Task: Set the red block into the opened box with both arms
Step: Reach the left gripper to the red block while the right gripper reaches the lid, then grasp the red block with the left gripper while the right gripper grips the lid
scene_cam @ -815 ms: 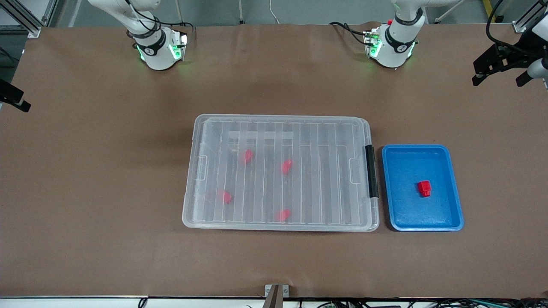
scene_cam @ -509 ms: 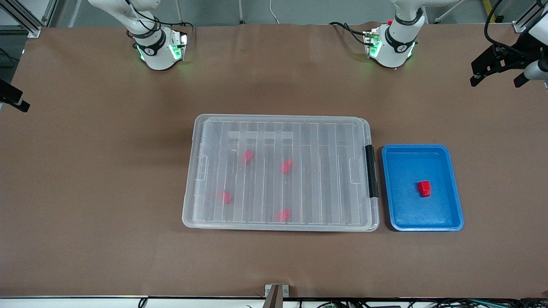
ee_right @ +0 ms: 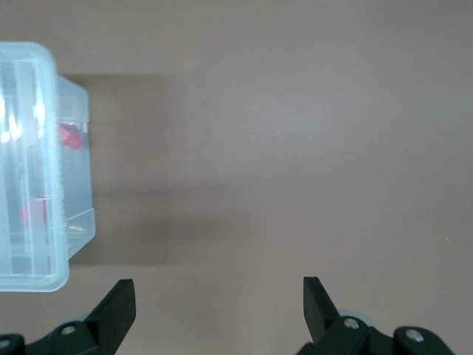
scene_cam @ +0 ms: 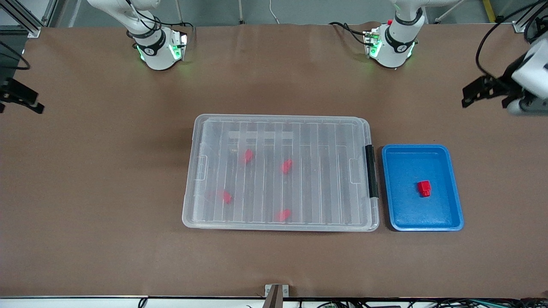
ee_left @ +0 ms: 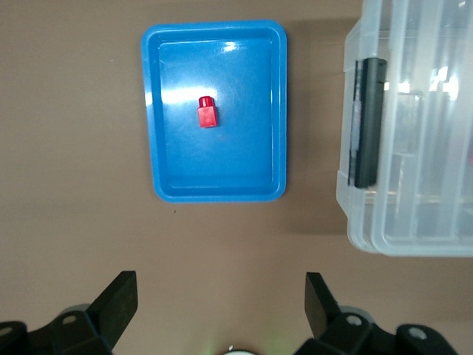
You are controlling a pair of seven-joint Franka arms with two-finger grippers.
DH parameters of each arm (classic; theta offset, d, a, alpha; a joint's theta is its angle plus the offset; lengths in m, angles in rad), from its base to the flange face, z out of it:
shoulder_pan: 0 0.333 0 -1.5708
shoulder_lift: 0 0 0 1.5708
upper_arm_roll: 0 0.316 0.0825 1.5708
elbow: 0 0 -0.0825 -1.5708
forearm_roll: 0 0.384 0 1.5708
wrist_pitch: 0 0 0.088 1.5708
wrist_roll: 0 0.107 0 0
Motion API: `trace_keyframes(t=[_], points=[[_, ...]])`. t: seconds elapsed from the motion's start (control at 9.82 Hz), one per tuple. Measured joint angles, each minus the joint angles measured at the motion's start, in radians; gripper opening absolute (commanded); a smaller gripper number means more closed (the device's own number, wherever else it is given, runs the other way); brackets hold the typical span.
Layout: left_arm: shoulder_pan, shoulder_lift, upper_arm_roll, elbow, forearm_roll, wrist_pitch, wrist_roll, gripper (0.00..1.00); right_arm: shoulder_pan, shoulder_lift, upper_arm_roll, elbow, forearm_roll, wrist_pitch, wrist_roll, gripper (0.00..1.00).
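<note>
I see the red block lying in the glossy blue tray at lower right, stub toward the frame's bottom, beside the lidded ribbed clear box, while both wide-open pincers, left and right, have crept inward from the frame's edges.

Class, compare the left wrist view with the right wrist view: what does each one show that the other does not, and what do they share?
Only the left wrist view shows the small red plastic block in the shallow blue tray, the clear box's black latch, and the open left gripper. Only the right wrist view shows the open right gripper and red blocks under the lid. Both show the large clear plastic box and brown table.
</note>
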Motion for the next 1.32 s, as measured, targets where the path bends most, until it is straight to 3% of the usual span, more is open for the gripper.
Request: trace_keyframes(t=[0.51,0.92,1.12,1.32], points=[[0.013,0.202,0.001,-0.269,0.003,0.478,-0.012,1.0,0.223,0.258,0.008,-0.015,0.0,0.188,0.202,1.0],[0.073,0.408,0.007,-0.259,0.057,0.621,-0.035,0.99,0.357,0.4,0.007,-0.077,0.0,0.414,0.333,1.0],[0.098,0.48,0.008,-0.232,0.071,0.685,-0.049,0.92,0.369,0.407,0.004,-0.124,0.0,0.463,0.343,1.0],[0.1,0.551,0.007,-0.204,0.073,0.741,-0.07,0.78,0.364,0.405,-0.007,-0.148,0.0,0.482,0.343,1.0]])
